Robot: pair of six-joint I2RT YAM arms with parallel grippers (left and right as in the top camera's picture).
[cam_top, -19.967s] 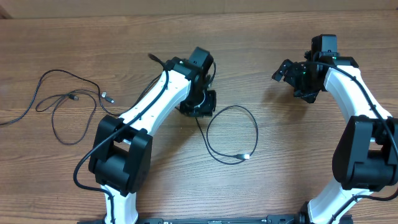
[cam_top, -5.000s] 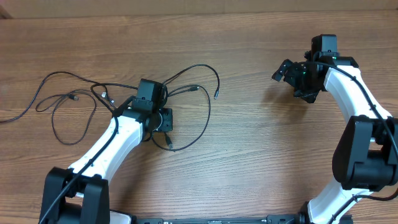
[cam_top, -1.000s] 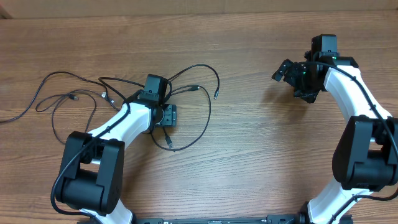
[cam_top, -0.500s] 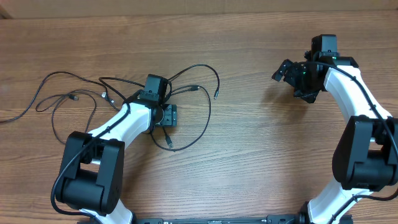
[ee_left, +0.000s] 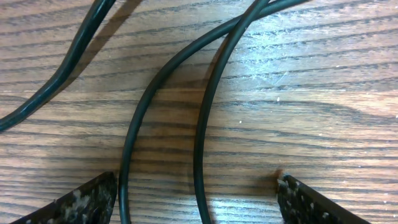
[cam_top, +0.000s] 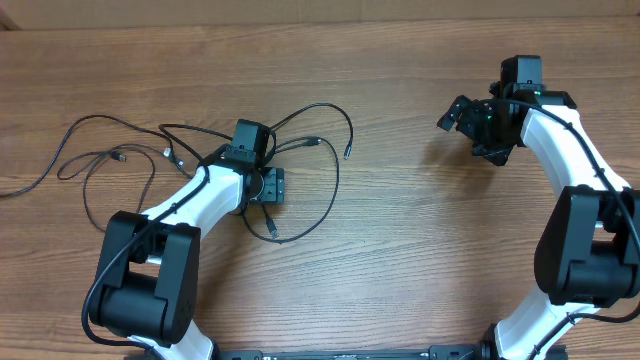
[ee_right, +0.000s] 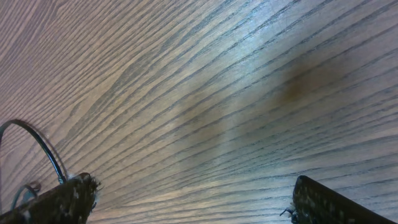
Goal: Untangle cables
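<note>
We are hovering the left gripper, fingers spread, straddling two crossing strands of the cables, likely to pinch one; the right gripper, also spread, is hanging well right of it.

Left arm and right arm: white shells, black joints, black wires alongside; left end effector black, grey-speckled tips.

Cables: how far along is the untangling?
Done: little to show; the cables lie overlapped left of centre. In hand: the left end effector is open, straddling two crossing strands and gripping nothing. The right end effector is open over the bare table. Left: separating every crossing.
</note>
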